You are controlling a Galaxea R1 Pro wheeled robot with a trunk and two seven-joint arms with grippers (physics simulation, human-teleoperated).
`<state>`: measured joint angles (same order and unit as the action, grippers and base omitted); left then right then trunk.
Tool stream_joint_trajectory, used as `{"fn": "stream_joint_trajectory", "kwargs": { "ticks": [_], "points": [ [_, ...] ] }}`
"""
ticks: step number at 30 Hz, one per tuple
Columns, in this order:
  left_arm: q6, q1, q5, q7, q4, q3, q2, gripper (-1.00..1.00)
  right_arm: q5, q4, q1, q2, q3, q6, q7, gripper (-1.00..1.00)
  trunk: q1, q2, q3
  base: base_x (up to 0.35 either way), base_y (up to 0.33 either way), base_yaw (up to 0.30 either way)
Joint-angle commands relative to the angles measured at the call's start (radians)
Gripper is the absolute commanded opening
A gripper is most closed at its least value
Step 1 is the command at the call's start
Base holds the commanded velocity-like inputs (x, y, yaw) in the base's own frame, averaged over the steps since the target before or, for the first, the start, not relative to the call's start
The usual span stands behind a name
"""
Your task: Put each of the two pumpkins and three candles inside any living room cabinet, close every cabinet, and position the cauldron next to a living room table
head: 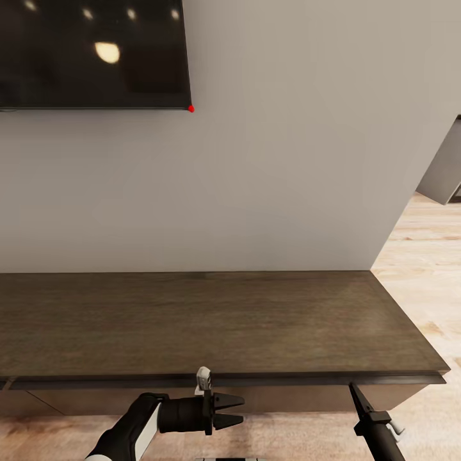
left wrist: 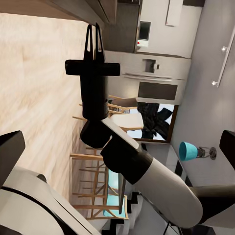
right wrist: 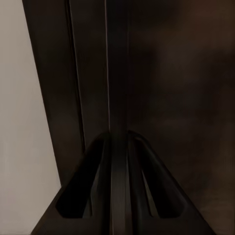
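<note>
at the long dark-brown cabinet (head: 211, 320) under a wall-mounted black screen (head: 93, 54): right gripper (head: 354, 388) pressed up to the cabinet's front edge near its right end, fingers drawn tight together into a point at the lip below the top. seen close in the right wrist view, the same gripper (right wrist: 117, 142) clenched around a thin vertical dark edge, probably the rim of a cabinet door, though whether pinched or merely touched cannot be told. left gripper (head: 225, 412) waiting just in front of the cabinet, near its middle, jaws released with a plain gap and nothing between them.

likely step: working a cabinet front open or shut. best done by keeping the right gripper square to that thin edge, moving along the door's own swing rather than straight back, slowly enough not to slip off, with the left arm kept clear of the door's path.

no pumpkins, candles, cauldron or table anywhere around the cabinet here; cabinet top bare.

no brand, label or readable writing on cabinet or screen; just a small red dot (head: 191, 109) at the screen's lower corner.
</note>
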<state>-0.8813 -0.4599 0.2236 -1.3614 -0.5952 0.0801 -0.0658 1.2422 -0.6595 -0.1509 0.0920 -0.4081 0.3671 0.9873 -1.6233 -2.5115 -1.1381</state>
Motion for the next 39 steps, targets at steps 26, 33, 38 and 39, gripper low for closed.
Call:
{"fn": "stream_joint_trajectory", "kwargs": {
  "ticks": [26,33,38,39],
  "points": [
    [-0.01,0.0,0.006,-0.001,0.0,0.003,0.0,1.0,0.025,-0.002,-0.001,0.0,-0.001,0.026,0.009,-1.0,0.0,0.0,-0.001,0.0,0.0,0.0],
    [-0.01,0.0,0.006,-0.001,0.0,0.003,-0.001,1.0,0.025,-0.002,-0.001,0.0,-0.001,0.027,0.004,-1.0,0.0,0.0,-0.001,-0.058,0.0,0.0],
    [-0.01,0.0,0.006,-0.001,0.0,0.003,-0.002,1.0,0.025,-0.002,-0.001,0.0,-0.001,0.027,0.003,-1.0,0.0,0.0,-0.001,-0.013,0.0,0.0],
    [-0.01,0.0,0.006,-0.001,0.0,0.003,-0.001,1.0,0.024,-0.002,-0.001,0.0,-0.001,0.027,0.004,-1.0,0.0,0.0,-0.001,-0.002,0.0,0.0]
  ]
}}
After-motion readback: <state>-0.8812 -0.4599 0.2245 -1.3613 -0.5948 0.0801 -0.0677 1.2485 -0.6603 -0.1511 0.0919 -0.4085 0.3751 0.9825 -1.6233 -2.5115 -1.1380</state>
